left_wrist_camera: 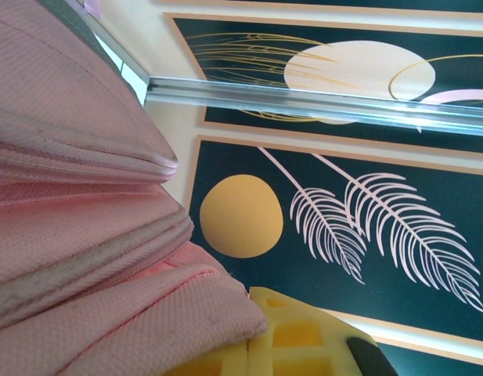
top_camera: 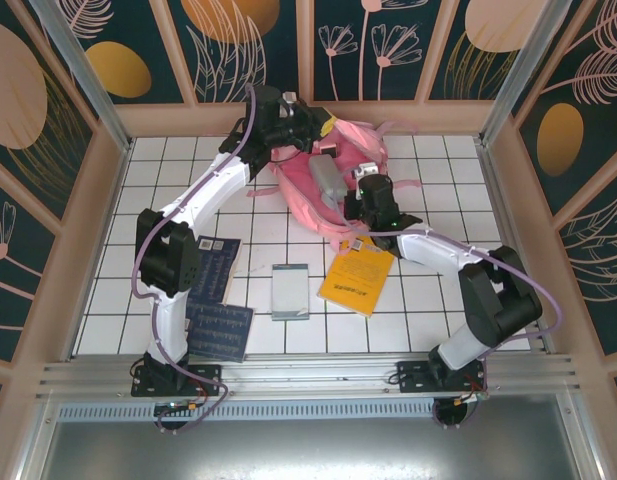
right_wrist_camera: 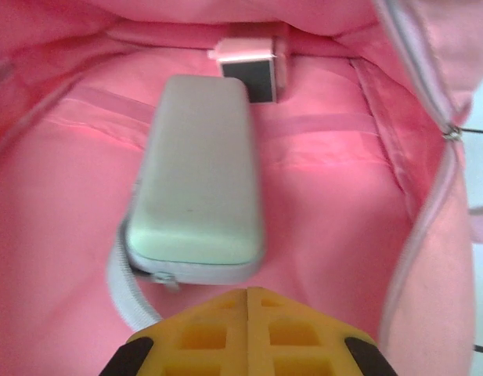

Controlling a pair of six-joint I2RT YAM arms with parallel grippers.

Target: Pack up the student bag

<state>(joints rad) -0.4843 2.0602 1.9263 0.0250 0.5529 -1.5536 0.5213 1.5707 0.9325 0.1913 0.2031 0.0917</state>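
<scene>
Top external view, left to right: two dark blue books (top_camera: 216,262) lie on the desk (top_camera: 278,240) near the left arm. Far of them, the left end effector (top_camera: 318,130) is clenched on a bunched fold of the student bag (top_camera: 300,195), lifting its far rim. A grey-green notebook (top_camera: 290,291) and a yellow book (top_camera: 358,280) lie nearer. The right end effector (right_wrist_camera: 249,301) hangs at the bag's mouth, clenched on nothing, pads pressed together.

The step in hand looks like reaching into the bag to grip and shift the grey case. To do it well, the left arm should hold that fold high and steady so the mouth gapes. The right should move further in, clear of the zip edge on its right. It should spread its fingers only at the grey case, and take hold of it.

The bag sits far centre on the desk, soft pink fabric slumped and creased. Inside lie a grey case (right_wrist_camera: 198,180) and, beyond it, a small dark-faced box (right_wrist_camera: 253,70).
</scene>
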